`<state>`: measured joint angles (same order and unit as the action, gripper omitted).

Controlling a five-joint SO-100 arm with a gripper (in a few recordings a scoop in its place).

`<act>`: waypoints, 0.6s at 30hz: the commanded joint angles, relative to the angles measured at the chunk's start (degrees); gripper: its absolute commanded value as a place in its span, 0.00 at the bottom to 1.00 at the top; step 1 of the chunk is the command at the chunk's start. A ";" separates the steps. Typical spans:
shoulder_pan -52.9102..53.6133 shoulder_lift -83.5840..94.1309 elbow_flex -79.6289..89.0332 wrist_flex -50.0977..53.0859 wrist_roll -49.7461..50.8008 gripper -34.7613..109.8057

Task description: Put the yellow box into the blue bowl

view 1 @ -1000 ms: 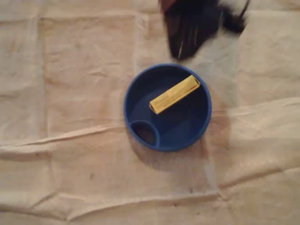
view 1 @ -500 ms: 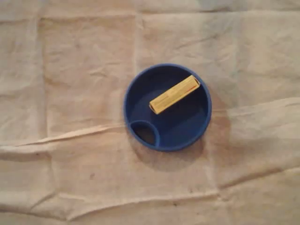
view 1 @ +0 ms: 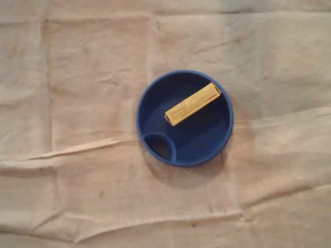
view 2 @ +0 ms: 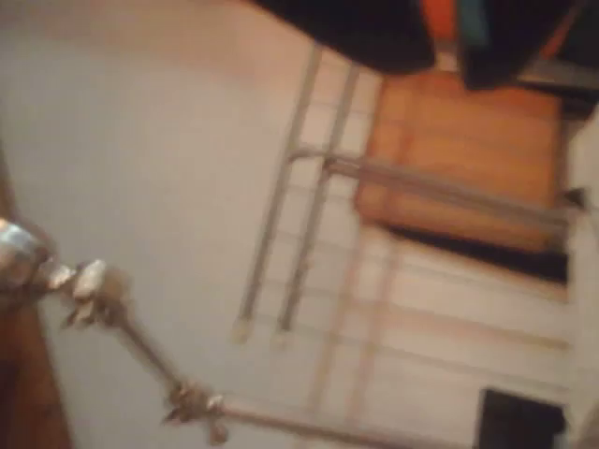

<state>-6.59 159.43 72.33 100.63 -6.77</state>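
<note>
Diagonally, yellow box (view 1: 192,104) inside blue bowl (view 1: 155,90), gripper (view 2: 442,37) blurred, facing wall (view 2: 140,168)

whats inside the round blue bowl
A yellow rectangular box lies diagonally in the round blue bowl, in its main section. It does not reach the small pocket at the lower-left rim. The bowl floor beneath the box is hidden.
</note>
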 commanded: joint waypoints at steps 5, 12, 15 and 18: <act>0.26 13.45 12.48 0.18 1.05 0.24; 0.26 18.90 21.80 0.18 1.05 0.24; 0.26 20.92 24.17 0.18 1.05 0.24; 0.18 23.38 26.10 0.18 0.70 0.24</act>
<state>-6.77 182.02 97.47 100.63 -6.77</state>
